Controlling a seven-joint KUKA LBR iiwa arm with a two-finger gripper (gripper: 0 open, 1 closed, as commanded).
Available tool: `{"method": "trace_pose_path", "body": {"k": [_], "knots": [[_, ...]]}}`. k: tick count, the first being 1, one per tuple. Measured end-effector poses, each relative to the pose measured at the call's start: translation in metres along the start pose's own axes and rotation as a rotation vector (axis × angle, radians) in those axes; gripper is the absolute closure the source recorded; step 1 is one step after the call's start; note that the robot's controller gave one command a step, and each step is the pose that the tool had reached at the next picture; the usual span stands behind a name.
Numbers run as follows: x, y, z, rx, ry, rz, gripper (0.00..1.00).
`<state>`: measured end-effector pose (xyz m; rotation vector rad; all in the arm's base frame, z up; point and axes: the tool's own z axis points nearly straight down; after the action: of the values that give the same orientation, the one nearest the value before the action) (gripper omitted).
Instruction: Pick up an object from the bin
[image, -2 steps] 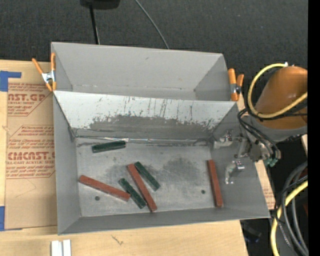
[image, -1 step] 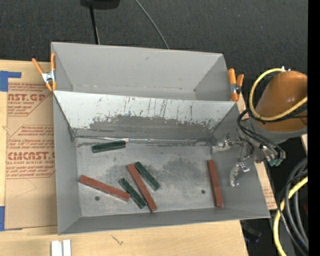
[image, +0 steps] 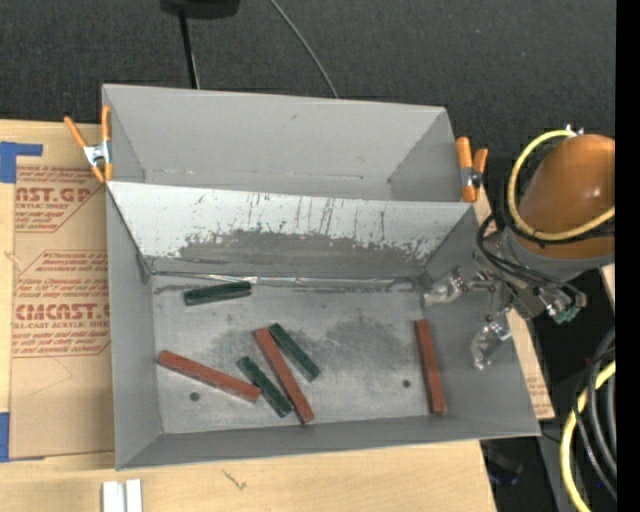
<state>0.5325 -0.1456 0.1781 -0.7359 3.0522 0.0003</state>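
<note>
My pincer (image: 470, 320) hangs at the right of the frame, over the right wall of the bin (image: 300, 150). I cannot tell whether it is open or closed. Nearest to it, just left, a red stick (image: 431, 367) lies on the floor at lower right. The other sticks (image: 283, 374), red and green, lie at lower left.

From ten to two o'clock beyond my reach lies a dark, speckled floor (image: 450, 50), with a black cable (image: 189, 55) trailing across it. At six o'clock below me a pale wooden tabletop (image: 350, 480) sits evenly lit.
</note>
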Motion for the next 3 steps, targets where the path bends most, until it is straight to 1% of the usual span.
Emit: {"method": "trace_pose_path", "body": {"k": [1, 2, 3], "knots": [[-0.023, -0.003, 0.042, 0.007, -0.006, -0.068, 0.00], [-0.008, 0.003, 0.088, -0.003, -0.001, -0.294, 0.00], [-0.032, -0.015, 0.104, -0.004, -0.008, -0.452, 1.00]]}}
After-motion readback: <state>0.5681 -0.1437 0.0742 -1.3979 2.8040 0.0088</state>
